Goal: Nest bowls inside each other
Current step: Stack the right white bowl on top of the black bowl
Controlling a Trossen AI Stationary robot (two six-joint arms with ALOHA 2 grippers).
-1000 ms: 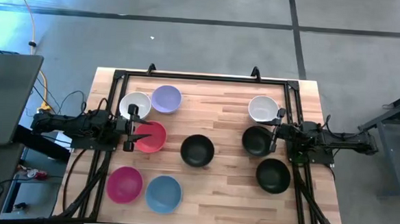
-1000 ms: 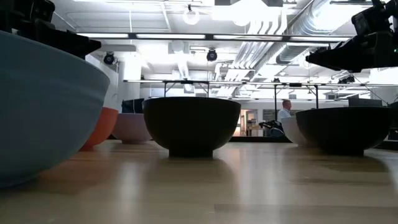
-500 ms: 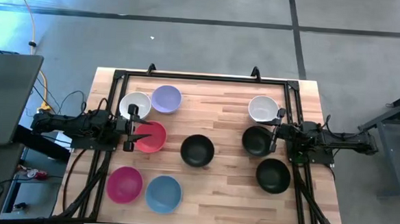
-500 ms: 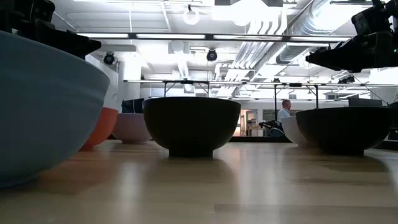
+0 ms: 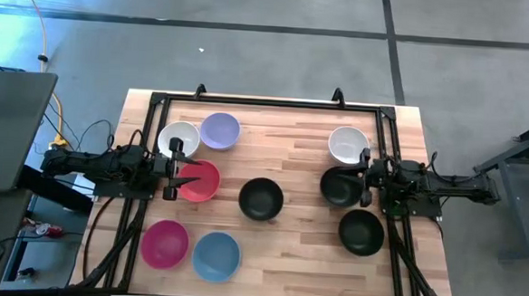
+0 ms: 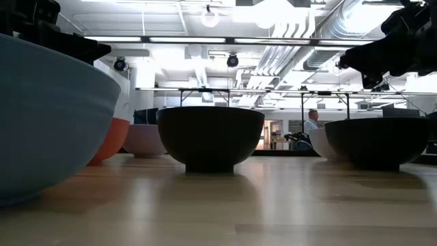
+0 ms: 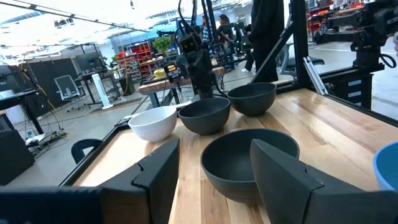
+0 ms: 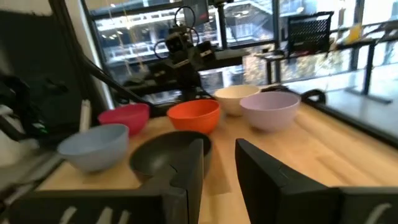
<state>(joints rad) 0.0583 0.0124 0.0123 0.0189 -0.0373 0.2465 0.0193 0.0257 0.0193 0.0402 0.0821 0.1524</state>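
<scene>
left gripper [image 5: 178,179] sits at the table's left edge, fingers half open, holding nothing, tips over the near rim of the red bowl [image 5: 196,182]. Just behind it, a white bowl [image 5: 178,139] and the lavender bowl [image 5: 219,130] touch each other. Front left: magenta pink bowl [image 5: 165,242] with the light blue bowl [image 5: 216,255] just beside it, all upright on the wooden table [image 5: 287,240]

centre: one black bowl [image 5: 261,199] alone, well apart from the rest, nothing nested in it

right side: second white bowl [image 5: 347,144] at the back, a black bowl [image 5: 339,185] in front of it, third black bowl [image 5: 361,232] nearer the front edge. right gripper [image 5: 364,178] hovers over the right rim of the middle black one, jaws parted, empty

low view: a person [image 6: 312,123] stands far back in the room

no bowl is nested yet; I count nine
</scene>
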